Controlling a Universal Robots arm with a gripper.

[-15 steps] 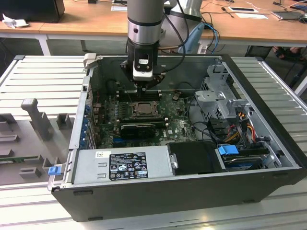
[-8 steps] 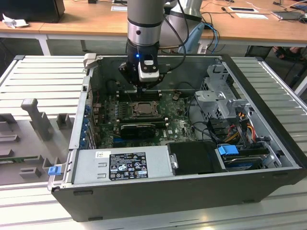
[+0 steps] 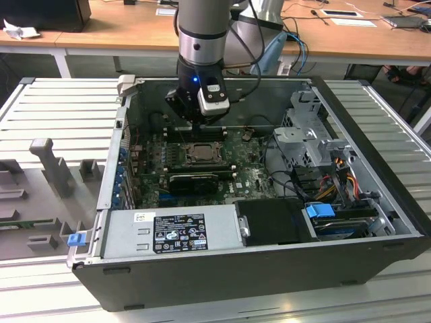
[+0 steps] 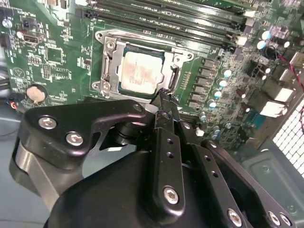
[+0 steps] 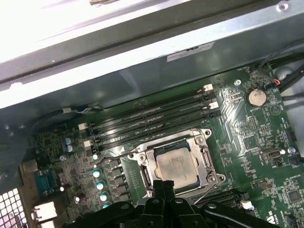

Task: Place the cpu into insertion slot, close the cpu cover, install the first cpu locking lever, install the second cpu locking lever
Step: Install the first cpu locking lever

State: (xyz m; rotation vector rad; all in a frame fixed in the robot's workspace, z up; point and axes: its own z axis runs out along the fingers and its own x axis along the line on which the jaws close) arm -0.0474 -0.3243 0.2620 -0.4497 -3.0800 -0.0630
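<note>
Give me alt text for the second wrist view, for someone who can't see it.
The black pincer hangs right at the edge of the insertion slot on a green motherboard. The cpu already sits in the slot, with the silver cpu cover lying around it.

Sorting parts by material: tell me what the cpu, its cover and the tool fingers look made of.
The cpu: metal top, dull tan-silver, faintly blotched.
The cpu cover: thin sheet metal, bright silver, catching glare.
The tool fingers: black, matte to satin, with screw heads; probably coated metal, though hard plastic cannot be ruled out.
</note>
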